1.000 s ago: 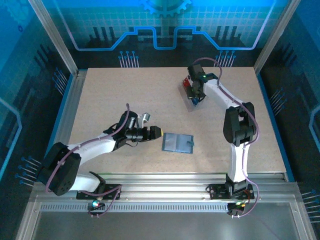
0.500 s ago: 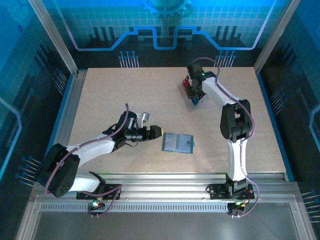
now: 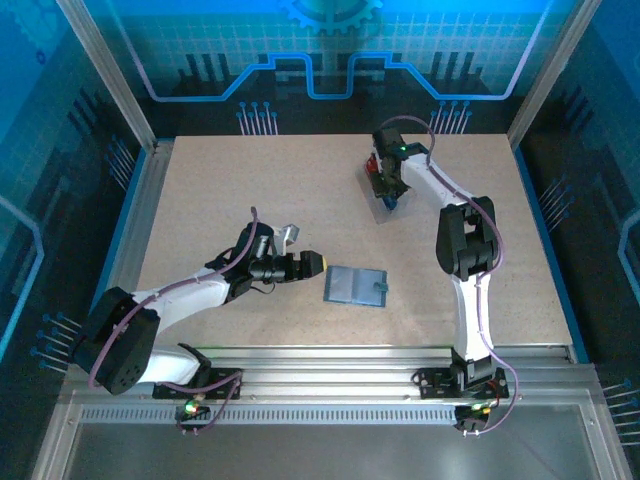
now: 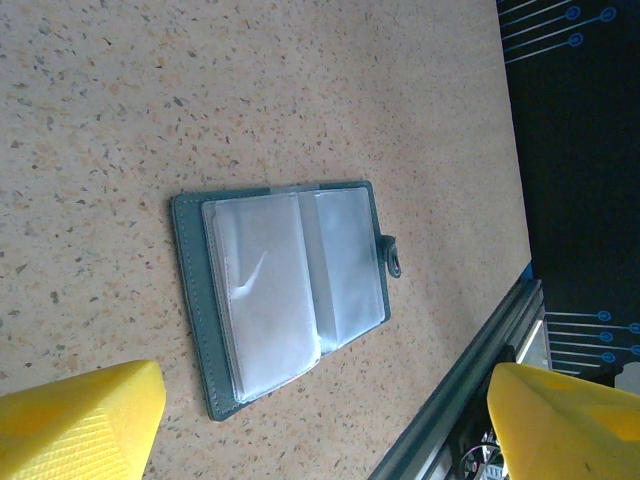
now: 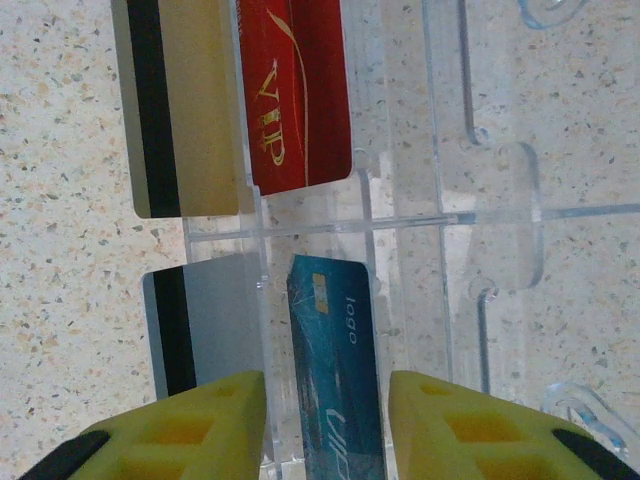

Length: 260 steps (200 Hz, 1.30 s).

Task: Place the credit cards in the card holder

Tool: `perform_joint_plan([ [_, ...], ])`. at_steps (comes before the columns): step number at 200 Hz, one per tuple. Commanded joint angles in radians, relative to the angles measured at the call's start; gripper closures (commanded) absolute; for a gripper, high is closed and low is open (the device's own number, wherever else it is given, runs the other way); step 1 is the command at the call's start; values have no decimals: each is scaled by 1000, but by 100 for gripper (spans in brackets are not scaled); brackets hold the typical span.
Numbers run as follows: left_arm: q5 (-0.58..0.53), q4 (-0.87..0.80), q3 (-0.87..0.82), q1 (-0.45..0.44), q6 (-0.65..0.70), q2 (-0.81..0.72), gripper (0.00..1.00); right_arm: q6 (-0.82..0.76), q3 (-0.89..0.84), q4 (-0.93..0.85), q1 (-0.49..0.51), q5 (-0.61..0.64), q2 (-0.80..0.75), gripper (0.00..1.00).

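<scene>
The card holder [image 4: 290, 295] lies open on the table, its clear inner pockets facing up; in the top view it is the dark wallet [image 3: 356, 285] just right of my left gripper [image 3: 306, 264]. That gripper [image 4: 320, 430] is open and holds nothing. The red card [image 5: 300, 95] and the blue card [image 5: 335, 360] stand in a clear plastic tray [image 5: 470, 215]. My right gripper [image 5: 328, 430] is partly open and closing, and the blue card's near end sits between its yellow fingers [image 5: 190, 430] with a gap on each side.
A beige card [image 5: 180, 110] and a grey card [image 5: 200, 330], both with black stripes, show at the tray's left side. The tray [image 3: 368, 185] sits at the back right of the table. A metal rail [image 4: 470, 380] runs along the near edge beyond the wallet.
The right arm has shifted a little, bringing its gripper down over the tray's blue card. The left arm and the wallet have not moved.
</scene>
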Motion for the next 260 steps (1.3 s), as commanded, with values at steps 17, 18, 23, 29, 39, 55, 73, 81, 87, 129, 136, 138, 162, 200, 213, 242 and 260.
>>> perform_joint_plan([
  [17,10,36,-8,3,15,11,14,-26,20,-10,-11,32,13,61],
  [18,10,35,-8,4,15,11,14,-26,20,-10,-10,32,13,61],
  [23,11,37,-7,3,15,13,14,-27,23,-10,-10,33,15,61],
  [29,13,37,-7,3,14,15,14,-27,25,-13,-11,33,18,62],
  [39,14,39,-6,4,12,17,14,-27,32,-19,-11,26,25,62],
  [55,12,37,-6,3,12,17,15,-26,29,-18,-11,11,28,63],
  [73,10,36,-6,3,13,19,15,-25,23,-13,-10,-6,26,66],
  [81,11,34,-4,4,13,21,14,-26,21,-15,-7,-12,25,67],
  [87,10,34,-4,4,12,23,14,-26,22,-16,-7,-17,25,69],
  [129,13,33,-3,3,11,26,14,-28,27,-24,-1,-25,21,74],
  [136,12,32,-3,3,11,26,14,-28,31,-27,0,-24,25,75],
  [138,13,31,-3,4,10,26,14,-28,32,-28,1,-23,25,75],
  [162,13,31,-1,4,11,26,14,-29,38,-35,4,-19,35,78],
  [200,12,29,-1,5,9,27,15,-38,56,-51,12,0,60,78],
  [213,12,29,-1,4,9,29,15,-39,67,-60,12,2,70,79],
  [242,13,29,0,3,9,31,15,-34,73,-65,11,2,68,82],
  [260,12,29,0,4,9,32,15,-33,77,-68,12,0,64,82],
])
